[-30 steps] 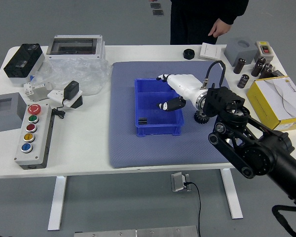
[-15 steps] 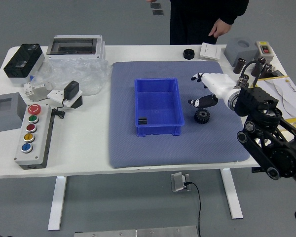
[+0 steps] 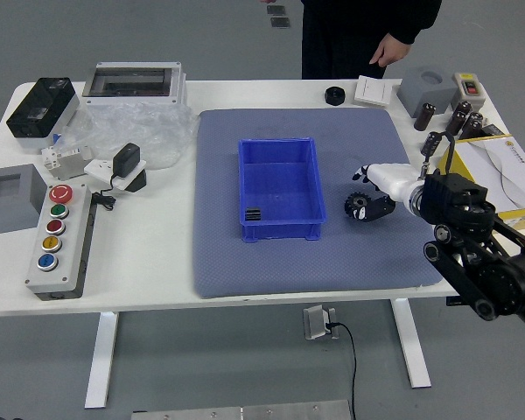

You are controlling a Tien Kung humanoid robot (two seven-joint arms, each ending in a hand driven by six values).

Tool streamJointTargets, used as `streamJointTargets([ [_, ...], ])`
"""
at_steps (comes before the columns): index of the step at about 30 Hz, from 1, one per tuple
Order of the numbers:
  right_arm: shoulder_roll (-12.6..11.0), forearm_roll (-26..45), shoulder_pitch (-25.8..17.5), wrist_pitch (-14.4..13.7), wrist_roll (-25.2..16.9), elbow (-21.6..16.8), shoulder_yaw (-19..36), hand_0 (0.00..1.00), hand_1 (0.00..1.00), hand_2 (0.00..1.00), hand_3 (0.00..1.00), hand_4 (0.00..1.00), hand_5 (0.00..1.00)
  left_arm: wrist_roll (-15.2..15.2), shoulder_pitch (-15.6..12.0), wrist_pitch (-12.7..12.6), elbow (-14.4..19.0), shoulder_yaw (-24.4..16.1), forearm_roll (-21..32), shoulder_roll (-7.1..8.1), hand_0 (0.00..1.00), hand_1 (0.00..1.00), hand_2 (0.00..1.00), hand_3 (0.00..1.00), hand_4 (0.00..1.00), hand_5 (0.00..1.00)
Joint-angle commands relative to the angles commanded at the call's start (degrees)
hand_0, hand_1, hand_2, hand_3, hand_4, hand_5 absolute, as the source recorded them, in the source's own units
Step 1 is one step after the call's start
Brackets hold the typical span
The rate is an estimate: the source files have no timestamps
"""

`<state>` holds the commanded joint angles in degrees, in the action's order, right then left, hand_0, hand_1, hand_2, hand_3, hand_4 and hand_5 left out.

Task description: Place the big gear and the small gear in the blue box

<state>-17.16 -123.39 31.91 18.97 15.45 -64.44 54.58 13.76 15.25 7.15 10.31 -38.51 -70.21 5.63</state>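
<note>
My right hand (image 3: 364, 191) is low over the grey mat, its fingers spread around a black toothed gear (image 3: 356, 204), one finger partly covering it; no grasp on the gear shows. To the left of that hand stands the blue box (image 3: 284, 232), with a small dark ribbed piece (image 3: 253, 214) against its near-left inner corner. I cannot tell whether that piece is a gear. The left arm is out of view.
A person's hand (image 3: 389, 50) hangs beyond the far edge. A black round part (image 3: 335, 95) and a white block (image 3: 373, 91) lie at the back. The yellow box (image 3: 493, 179) stands right; the button panel (image 3: 63, 245) stands left.
My right hand has moved from above the blue box to the right, then down to the black gear on the mat. The box and the gear have stayed in place.
</note>
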Motion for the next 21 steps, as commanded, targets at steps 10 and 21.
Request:
streamJointTargets([
  [10, 0.78, -0.56, 0.85, 0.83, 0.24, 1.43, -1.43, 0.748, 0.728, 0.825, 0.837, 0.779, 0.391, 0.04, -0.03, 0.04, 0.0, 0.02, -0.14, 0.03, 0.795, 0.773, 0.772, 0.7, 0.564, 0.265],
  [21, 1.44, -1.6, 1.28, -0.54, 0.83, 1.44, -2.36, 0.692, 0.636, 0.698, 0.713, 0.691, 0.371, 0.04, 0.11, 0.0, 0.0, -0.04, -0.08, 0.05, 0.795, 0.773, 0.772, 0.701, 0.565, 0.273],
])
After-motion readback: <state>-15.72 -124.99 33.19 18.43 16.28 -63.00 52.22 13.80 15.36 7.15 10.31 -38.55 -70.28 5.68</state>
